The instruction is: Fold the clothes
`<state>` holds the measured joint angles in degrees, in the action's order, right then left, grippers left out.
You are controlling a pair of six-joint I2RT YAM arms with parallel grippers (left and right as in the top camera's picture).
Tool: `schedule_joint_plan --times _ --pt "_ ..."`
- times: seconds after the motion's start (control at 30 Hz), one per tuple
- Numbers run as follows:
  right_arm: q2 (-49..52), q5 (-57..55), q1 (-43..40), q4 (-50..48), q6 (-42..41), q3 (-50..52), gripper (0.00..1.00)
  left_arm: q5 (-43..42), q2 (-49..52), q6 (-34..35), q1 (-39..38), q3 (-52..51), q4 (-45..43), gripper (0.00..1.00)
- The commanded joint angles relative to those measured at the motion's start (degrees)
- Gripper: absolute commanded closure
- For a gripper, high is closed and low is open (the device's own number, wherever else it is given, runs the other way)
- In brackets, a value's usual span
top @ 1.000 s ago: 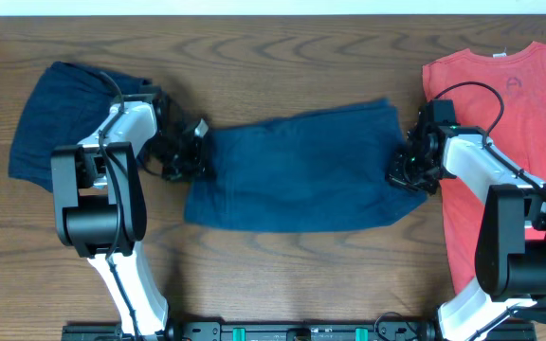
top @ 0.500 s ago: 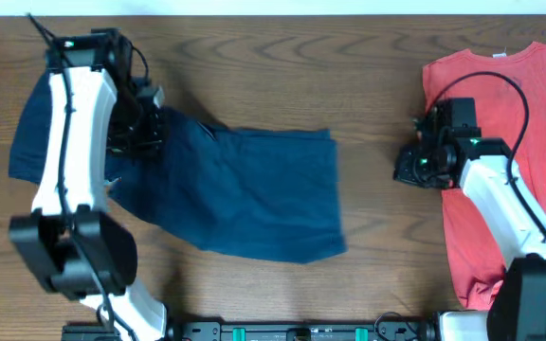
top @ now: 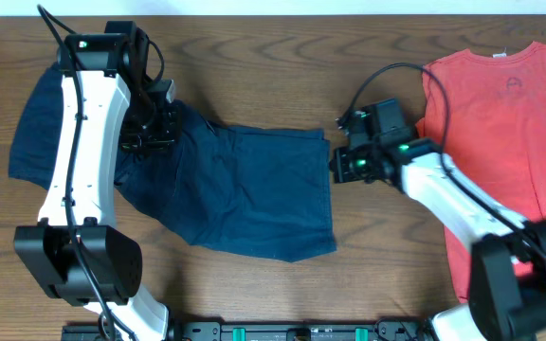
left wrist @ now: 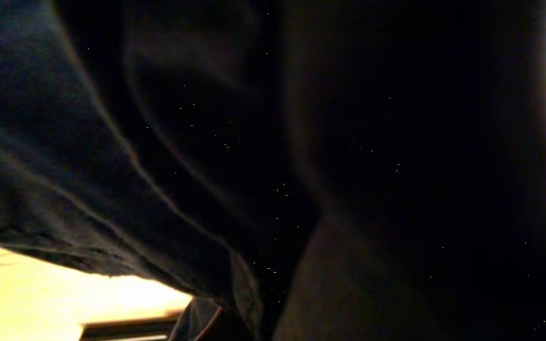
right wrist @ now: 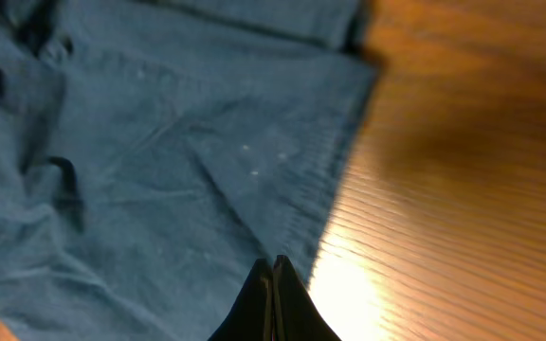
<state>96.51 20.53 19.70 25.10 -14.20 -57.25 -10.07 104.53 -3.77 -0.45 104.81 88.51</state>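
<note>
The shorts, folded in half, lie across the middle of the desk (top: 282, 47), and the T-shirt (top: 500, 123) lies by its right edge. My right hand (top: 342, 166) is clenched empty; my left hand (top: 150, 133) I cannot tell.

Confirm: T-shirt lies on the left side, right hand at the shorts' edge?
Wrong side: the T-shirt lies on the right, as the overhead view shows. The right hand is at the shorts' edge, as you said.

Blurred shorts (left wrist: 159, 142) fill the left wrist view; left gripper (top: 152, 140) jaws hidden. T-shirt (top: 500, 123) cut off at the worktop's (top: 368, 57) right edge.
</note>
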Motion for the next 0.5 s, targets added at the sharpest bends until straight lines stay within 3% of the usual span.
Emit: schedule_joint_plan --times 0.0,0.23,0.47 --pt "4.7 -2.5 2.2 -1.2 -4.2 -0.1 0.99 0.0 -0.1 1.6 0.1 0.5 0.5 0.92" --pt "11.5 -1.8 2.9 0.5 -12.5 -0.1 0.99 -1.5 -0.1 2.5 0.0 0.5 0.5 0.93" --pt "11.6 -2.4 2.9 2.5 -18.3 -0.1 0.99 -1.5 -0.1 10.1 -3.4 0.5 -2.7 0.93"
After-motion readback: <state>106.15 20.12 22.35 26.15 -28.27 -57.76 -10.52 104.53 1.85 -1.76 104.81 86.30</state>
